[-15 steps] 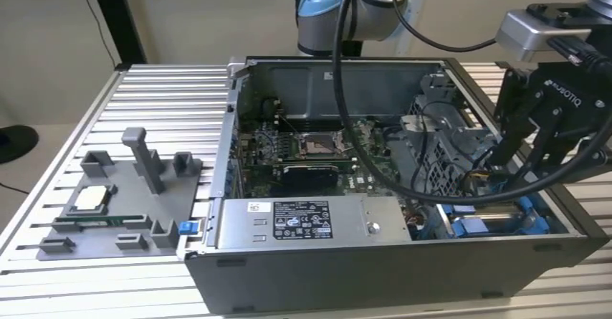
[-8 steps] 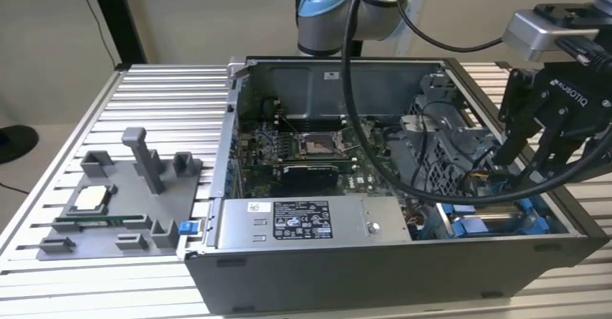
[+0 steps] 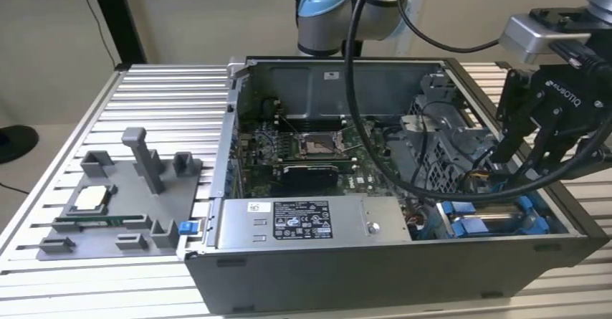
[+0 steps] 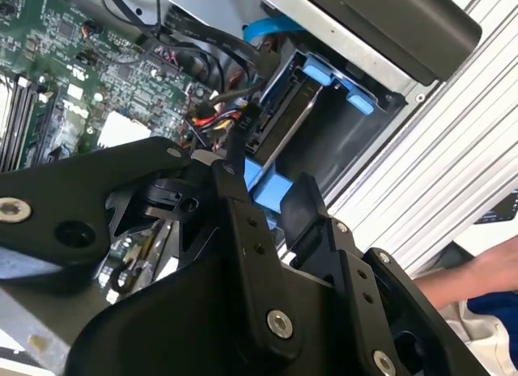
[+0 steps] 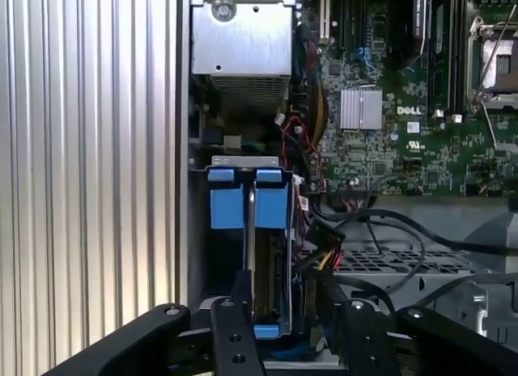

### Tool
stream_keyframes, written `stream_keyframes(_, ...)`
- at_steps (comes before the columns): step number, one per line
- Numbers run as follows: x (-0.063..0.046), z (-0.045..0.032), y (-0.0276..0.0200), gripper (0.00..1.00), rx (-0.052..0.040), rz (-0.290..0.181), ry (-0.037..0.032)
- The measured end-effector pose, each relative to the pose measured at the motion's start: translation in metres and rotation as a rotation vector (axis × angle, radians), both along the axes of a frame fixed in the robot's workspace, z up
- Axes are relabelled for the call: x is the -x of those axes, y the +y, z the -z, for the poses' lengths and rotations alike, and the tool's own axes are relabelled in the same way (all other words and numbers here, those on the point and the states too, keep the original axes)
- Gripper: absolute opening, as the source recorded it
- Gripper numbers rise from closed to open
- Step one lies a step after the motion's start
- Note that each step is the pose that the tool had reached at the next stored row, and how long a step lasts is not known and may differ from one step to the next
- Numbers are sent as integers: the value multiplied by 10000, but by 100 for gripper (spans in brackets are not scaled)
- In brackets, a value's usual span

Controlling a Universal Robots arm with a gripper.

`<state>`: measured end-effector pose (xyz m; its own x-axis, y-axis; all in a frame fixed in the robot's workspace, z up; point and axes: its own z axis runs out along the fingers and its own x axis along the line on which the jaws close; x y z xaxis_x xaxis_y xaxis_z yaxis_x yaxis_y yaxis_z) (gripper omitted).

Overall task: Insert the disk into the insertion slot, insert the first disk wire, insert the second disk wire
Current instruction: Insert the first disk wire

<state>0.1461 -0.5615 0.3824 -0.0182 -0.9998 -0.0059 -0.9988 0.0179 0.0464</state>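
Above the open computer case (image 3: pixel 383 269) on the slatted worktop (image 3: pixel 163 97), my fingers (image 5: pixel 235 335) stand parted, gripping nothing, over the near end of the disk (image 5: pixel 252 238). The disk sits on edge in the insertion slot (image 3: pixel 483 222), at the case's 4 o'clock corner in the exterior view. It lies straight beneath my fingers. I judge its long axis to run 9 to 3 across the exterior view, toward the power supply (image 3: pixel 306 222), so my fingers face each other across its thin side. By the look of it the disk is home in its slot.

Black cables (image 5: pixel 380 222) and red and yellow wires (image 5: pixel 324 259) crowd the slot's motherboard (image 5: pixel 405 109) side. Which of them are the disk wires, and whether either is plugged in, I cannot make out. The disk's near end and its connectors are hidden behind my own fingers. A person's hand (image 4: pixel 477 275) rests beyond the case in the second wrist view.
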Motion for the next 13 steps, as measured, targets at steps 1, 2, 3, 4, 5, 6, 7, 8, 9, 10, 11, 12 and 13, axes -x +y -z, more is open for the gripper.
stream_keyframes(1,-5,10,18,100,-21,-2,0)
stream_keyframes(2,-19,17,35,100,-36,-2,0)
stream_keyframes(3,-35,24,50,100,-50,-1,0)
stream_keyframes(4,-49,30,63,100,-60,-1,1)
stream_keyframes(5,-66,34,66,100,-62,-2,0)
stream_keyframes(6,-78,40,66,100,-63,2,0)
stream_keyframes(7,-86,47,67,100,-62,23,0)
stream_keyframes(8,-90,55,68,100,-61,51,0)
stream_keyframes(9,-92,64,68,100,-62,79,1)
stream_keyframes(10,-93,71,69,100,-60,103,1)
stream_keyframes(11,-94,80,70,100,-60,129,3)
stream_keyframes(12,-94,88,72,100,-60,170,9)
stream_keyframes(13,-95,96,74,100,-60,222,15)
